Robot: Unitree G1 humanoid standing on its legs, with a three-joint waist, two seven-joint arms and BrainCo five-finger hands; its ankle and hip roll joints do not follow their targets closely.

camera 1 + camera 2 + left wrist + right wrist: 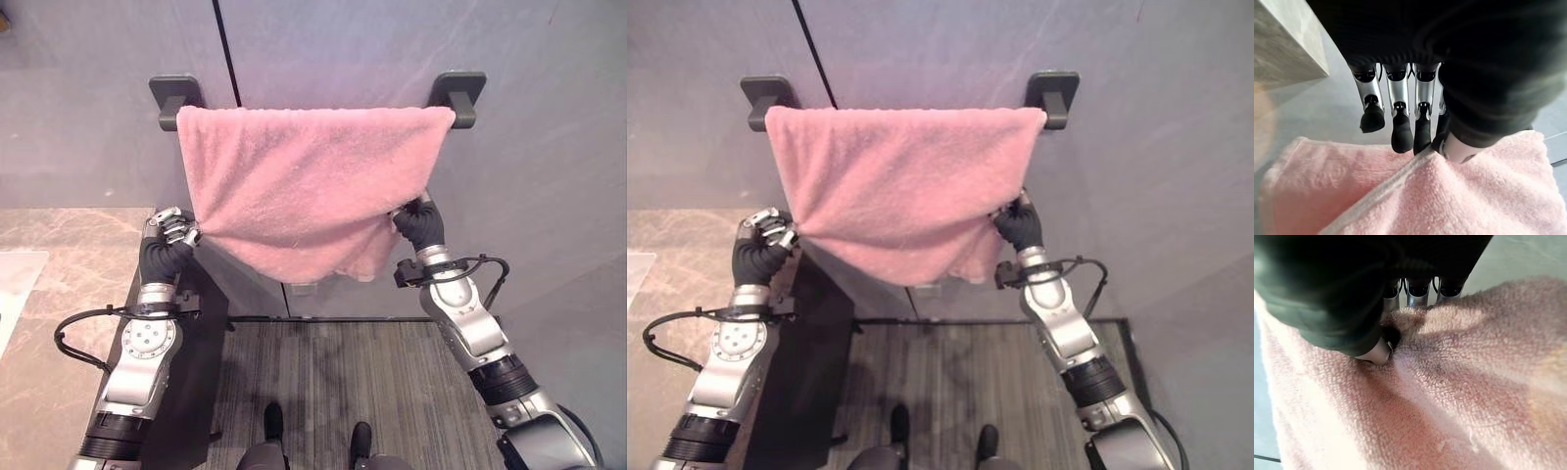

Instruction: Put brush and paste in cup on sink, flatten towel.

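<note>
Towel (304,186) edges pinched by left robot hand (174,231) and right robot hand (416,220).

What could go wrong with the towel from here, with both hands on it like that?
The pink towel drapes over the bar between two dark brackets; a strong pull could drag it off. The left hand pinches only an edge, which may slip. The right hand bunches cloth, so folds may remain.

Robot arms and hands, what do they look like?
Both arms are silver-grey with black bands and looping black cables at the wrists. The left hand and right hand wear dark ribbed covers; the fingers are silver with dark tips.
</note>
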